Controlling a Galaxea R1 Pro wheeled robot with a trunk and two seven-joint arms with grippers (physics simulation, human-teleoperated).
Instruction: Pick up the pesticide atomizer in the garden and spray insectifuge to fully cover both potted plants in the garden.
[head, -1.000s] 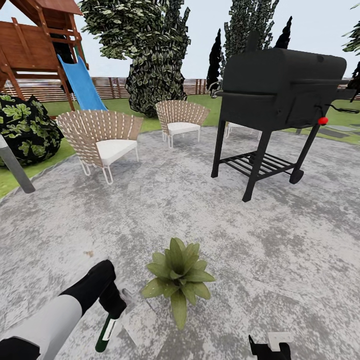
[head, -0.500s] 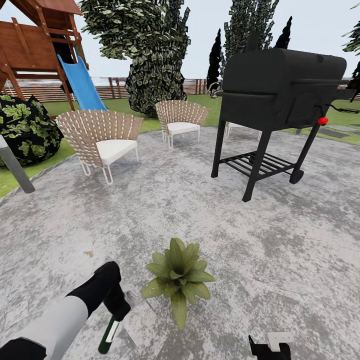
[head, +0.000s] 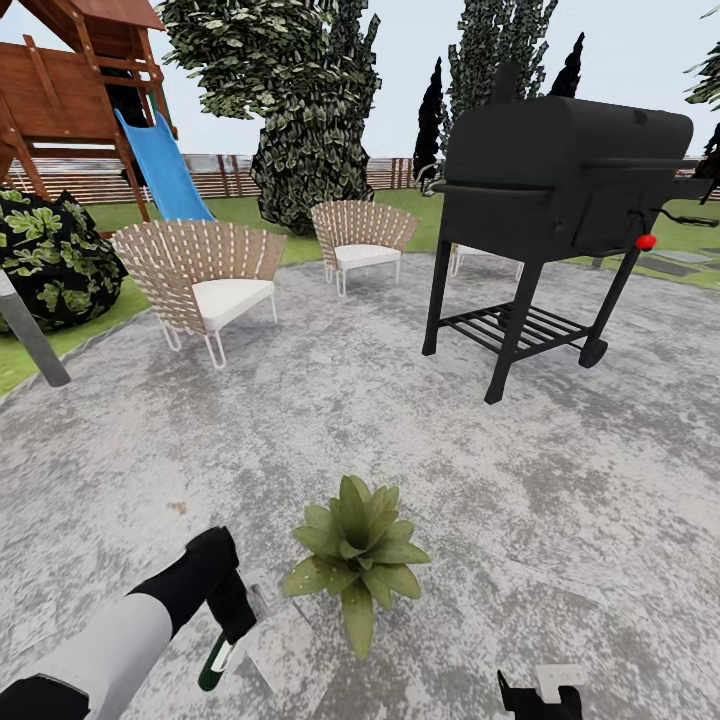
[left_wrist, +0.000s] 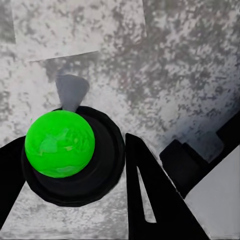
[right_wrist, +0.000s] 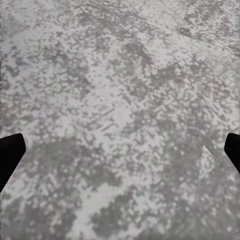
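Observation:
The pesticide atomizer (head: 214, 662), a slim dark-green bottle with a white label, hangs bottom-down from my left gripper (head: 228, 628), which is shut on its top. In the left wrist view its bright green end (left_wrist: 60, 143) sits in a black ring between the dark fingers (left_wrist: 150, 200). One potted plant (head: 355, 555), a low rosette of pointed green leaves, stands on the grey patio (head: 520, 480) just right of the bottle. My right gripper (head: 540, 697) is low at the front right. Its fingertips (right_wrist: 10, 155) are spread wide over bare paving.
A black grill (head: 560, 180) on legs stands at the back right. Two wicker chairs (head: 205, 275) (head: 362, 240) are behind the plant. A wooden playset with a blue slide (head: 160, 165), a leafy bush (head: 50, 255) and a grey post (head: 30, 340) line the left.
My left gripper shifted slightly right toward the plant with the atomizer, and the bottle now looks shorter, tilted more. The right gripper and the view have not moved.

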